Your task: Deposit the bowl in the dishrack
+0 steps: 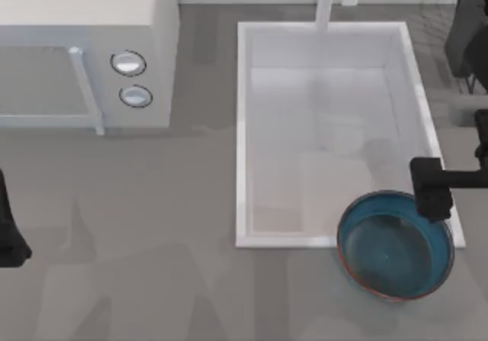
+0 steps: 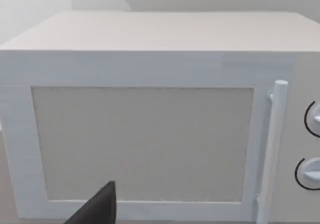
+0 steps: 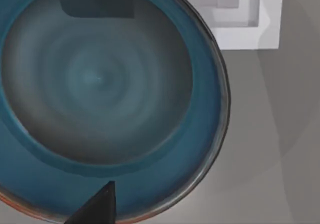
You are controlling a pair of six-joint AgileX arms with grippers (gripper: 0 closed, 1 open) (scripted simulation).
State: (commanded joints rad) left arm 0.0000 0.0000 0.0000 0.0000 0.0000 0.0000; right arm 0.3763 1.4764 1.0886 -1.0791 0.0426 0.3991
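From above, the bowl point(image 1: 395, 246) overlaps the lower right corner of the white basin point(image 1: 242, 127), and the right gripper point(image 1: 432, 202) is at its upper right rim, though I cannot tell whether its fingers are closed on that rim; the left arm point(image 1: 9, 226) sits parked at the table's left edge. The left wrist view faces the white microwave point(image 2: 145, 129) with its handle point(image 2: 272, 149). The right wrist view looks down into the bowl's teal inside, a dark fingertip point(image 3: 97, 209) over its rim.

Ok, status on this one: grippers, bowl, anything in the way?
Right gripper at the bowl's far rim, grip unclear. Left arm parked at table's left edge. Bowl overlaps the basin's near right corner. No dishrack identified.
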